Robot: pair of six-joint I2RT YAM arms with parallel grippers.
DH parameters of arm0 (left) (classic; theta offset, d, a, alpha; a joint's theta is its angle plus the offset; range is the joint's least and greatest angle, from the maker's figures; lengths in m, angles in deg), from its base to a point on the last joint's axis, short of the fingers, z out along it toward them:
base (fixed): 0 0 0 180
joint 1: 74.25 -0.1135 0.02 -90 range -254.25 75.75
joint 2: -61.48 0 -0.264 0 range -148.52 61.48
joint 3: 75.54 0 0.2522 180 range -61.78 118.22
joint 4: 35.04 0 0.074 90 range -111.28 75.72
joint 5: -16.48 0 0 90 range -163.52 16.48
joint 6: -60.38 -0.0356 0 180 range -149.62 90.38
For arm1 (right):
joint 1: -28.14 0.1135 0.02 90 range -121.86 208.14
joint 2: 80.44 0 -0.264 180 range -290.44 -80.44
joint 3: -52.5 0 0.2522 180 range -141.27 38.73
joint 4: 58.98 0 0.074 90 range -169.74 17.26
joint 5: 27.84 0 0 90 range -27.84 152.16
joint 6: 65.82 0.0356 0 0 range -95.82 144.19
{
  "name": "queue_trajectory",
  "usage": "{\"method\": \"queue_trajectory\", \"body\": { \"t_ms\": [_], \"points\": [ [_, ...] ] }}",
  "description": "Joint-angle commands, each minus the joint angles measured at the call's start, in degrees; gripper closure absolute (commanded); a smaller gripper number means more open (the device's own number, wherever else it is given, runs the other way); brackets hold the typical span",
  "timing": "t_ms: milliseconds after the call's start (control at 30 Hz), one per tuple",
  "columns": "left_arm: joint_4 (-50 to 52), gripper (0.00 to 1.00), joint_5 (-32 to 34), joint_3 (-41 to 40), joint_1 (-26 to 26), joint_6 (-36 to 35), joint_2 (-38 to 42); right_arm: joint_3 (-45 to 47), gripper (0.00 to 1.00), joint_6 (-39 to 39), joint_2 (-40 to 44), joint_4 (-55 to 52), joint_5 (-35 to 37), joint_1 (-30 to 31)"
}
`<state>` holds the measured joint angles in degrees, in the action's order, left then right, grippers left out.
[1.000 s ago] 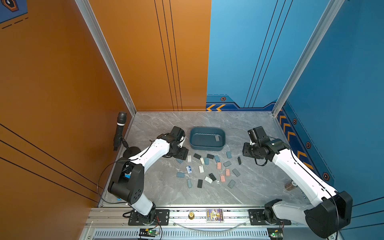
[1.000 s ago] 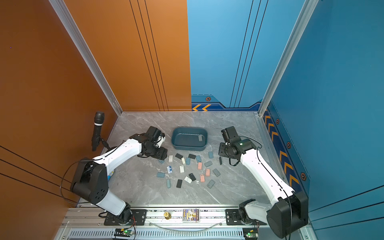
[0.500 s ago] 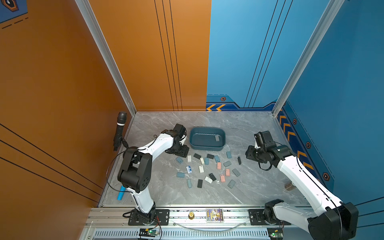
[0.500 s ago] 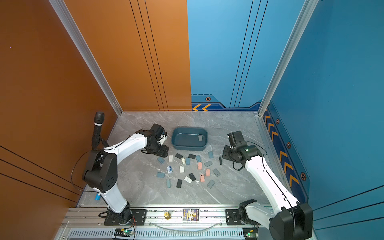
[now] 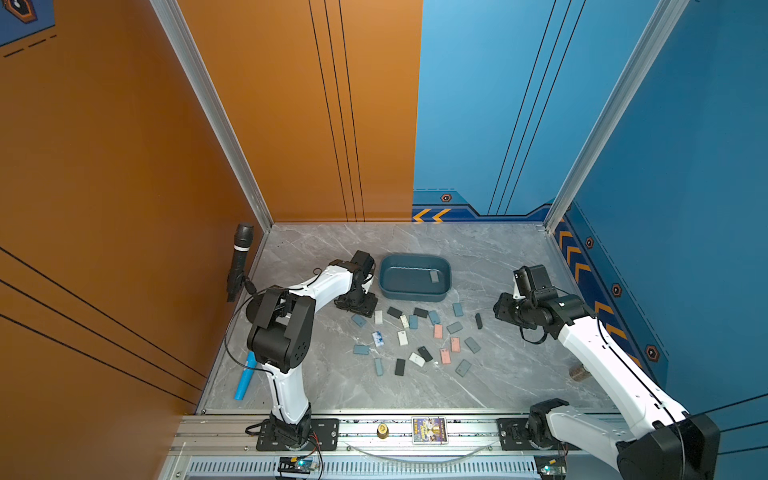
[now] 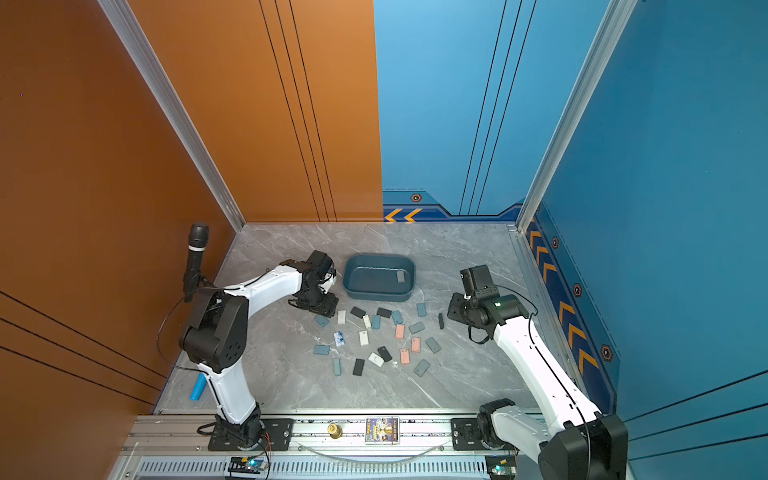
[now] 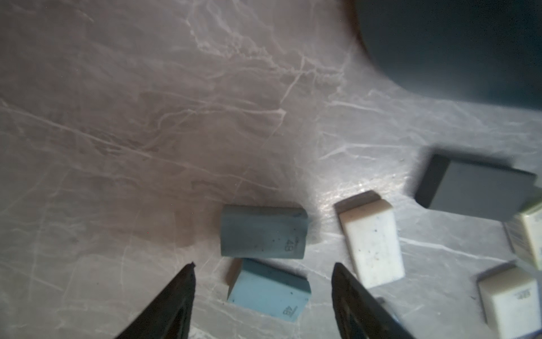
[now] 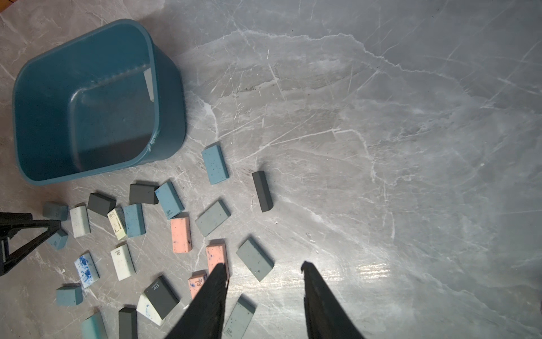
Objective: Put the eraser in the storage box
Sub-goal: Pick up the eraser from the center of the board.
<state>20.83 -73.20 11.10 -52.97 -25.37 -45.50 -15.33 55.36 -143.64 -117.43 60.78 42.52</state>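
1. Both top views look steeply down from high over the front edge onto the whole grey marble-patterned worktop [image 5: 498, 257]; they nearly coincide.
2. The left wrist view looks past the left pincer [image 7: 264, 265], very near the worktop and rectangular rubber erasers [image 7: 264, 234].
3. The right wrist view, behind the right pincer [image 8: 264, 265], sits higher, sharing the shallow dark teal-blue plastic storage box [image 8: 171, 117] with the top views.
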Motion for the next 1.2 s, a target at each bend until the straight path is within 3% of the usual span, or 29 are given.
{"method": "queue_trajectory", "body": {
  "t_ms": [0, 767, 967, 1167],
  "points": [
    [1.6, 0.27, 1.7, 1.4, -0.5, -0.4, -1.0, 1.0, 0.56, 0.8, 1.4, 0.7, -0.6, -0.7],
    [-2.1, 0.32, 1.5, 1.0, -0.6, 1.9, -2.9, 2.6, 0.56, 2.0, 3.2, 1.3, -0.7, -1.1],
    [-2.4, 0.38, 2.5, 0.7, 0.0, 1.7, -3.3, 2.8, 0.56, 1.9, 3.5, 1.3, -0.7, -1.3],
    [-2.4, 0.50, 2.6, 0.6, 0.2, 1.8, -3.6, 2.8, 0.56, 1.7, 3.6, 1.2, -1.0, -1.6]
  ]
}}
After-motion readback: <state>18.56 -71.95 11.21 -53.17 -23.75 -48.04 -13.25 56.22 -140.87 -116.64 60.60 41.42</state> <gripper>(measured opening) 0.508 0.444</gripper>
